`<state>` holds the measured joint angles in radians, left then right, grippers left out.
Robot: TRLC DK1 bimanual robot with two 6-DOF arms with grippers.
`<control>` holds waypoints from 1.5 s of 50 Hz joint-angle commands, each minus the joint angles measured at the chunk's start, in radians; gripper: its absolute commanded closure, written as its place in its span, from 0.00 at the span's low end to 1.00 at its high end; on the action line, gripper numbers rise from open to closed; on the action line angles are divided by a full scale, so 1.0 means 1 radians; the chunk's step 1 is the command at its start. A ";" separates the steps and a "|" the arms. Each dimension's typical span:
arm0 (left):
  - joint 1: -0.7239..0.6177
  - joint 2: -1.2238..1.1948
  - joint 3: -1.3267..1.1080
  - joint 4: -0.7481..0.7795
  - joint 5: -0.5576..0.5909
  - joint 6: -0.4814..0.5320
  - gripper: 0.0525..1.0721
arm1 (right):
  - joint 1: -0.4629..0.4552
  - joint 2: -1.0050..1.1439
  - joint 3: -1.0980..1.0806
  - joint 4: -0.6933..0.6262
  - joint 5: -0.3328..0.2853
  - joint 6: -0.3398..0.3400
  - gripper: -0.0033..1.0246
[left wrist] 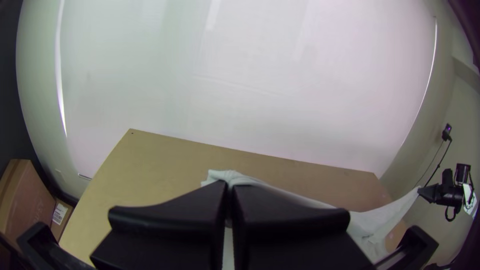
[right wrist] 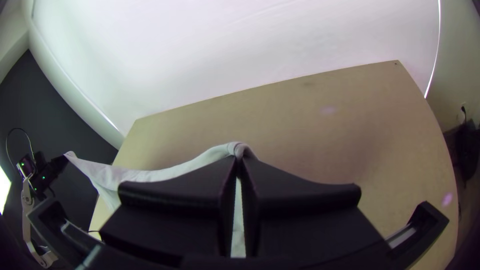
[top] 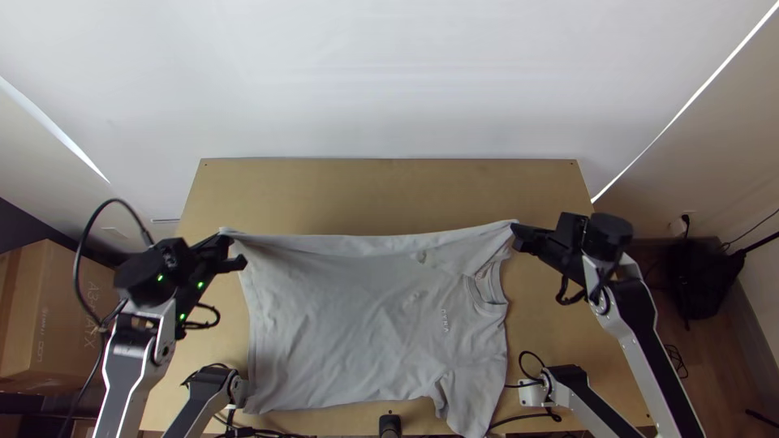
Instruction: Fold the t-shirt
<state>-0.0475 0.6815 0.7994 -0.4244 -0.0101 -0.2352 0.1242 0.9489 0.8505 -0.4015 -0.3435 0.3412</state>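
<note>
A light grey t-shirt [top: 357, 316] hangs between the two grippers in the top view, its far edge stretched nearly straight and its body trailing toward the table's near edge. The collar lies at its right side, a sleeve at the lower right. My left gripper [top: 225, 250] holds the shirt's far left corner; in the left wrist view the left gripper [left wrist: 229, 192] is shut on the cloth [left wrist: 235, 176]. At the far right corner is my right gripper [top: 516, 235]; in the right wrist view the right gripper [right wrist: 238, 167] is shut on bunched cloth [right wrist: 220, 151].
The wooden table [top: 389, 191] shows bare beyond the shirt. Two more arm parts stand at the near edge, at lower left [top: 213, 393] and lower right [top: 568, 389], with black cables. A cardboard box [top: 57, 316] is off to the left.
</note>
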 commanded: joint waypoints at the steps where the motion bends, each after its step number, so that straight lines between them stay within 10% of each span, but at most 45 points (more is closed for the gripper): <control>1: -0.005 0.112 -0.042 0.095 -0.001 0.011 0.98 | 0.005 0.117 -0.019 0.062 0.008 0.022 0.98; 31: 0.041 0.785 0.115 0.423 0.006 0.028 0.98 | -0.069 0.738 0.265 0.231 0.009 0.015 0.98; 75: 0.032 1.319 0.710 0.234 0.016 -0.056 0.98 | -0.138 1.289 0.955 0.004 0.038 0.051 0.98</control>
<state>-0.0177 1.9854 1.4456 -0.1444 0.0086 -0.2604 0.0040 2.2017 1.7382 -0.3626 -0.3248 0.3637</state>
